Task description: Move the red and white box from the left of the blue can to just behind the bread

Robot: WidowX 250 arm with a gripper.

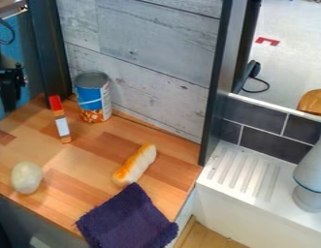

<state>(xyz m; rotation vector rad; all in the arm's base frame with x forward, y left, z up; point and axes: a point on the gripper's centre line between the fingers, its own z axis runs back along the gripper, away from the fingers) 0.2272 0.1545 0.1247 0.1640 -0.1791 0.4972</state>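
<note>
Showing red top, white middle: slim object (62, 127).

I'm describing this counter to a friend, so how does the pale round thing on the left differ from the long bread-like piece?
The pale round thing is a stubby oval, while the bread-like piece is long and narrow. The round thing is pale all over; the bread-like piece is whitish with an orange-brown strip along one side. Both rest on the wooden counter.
</note>
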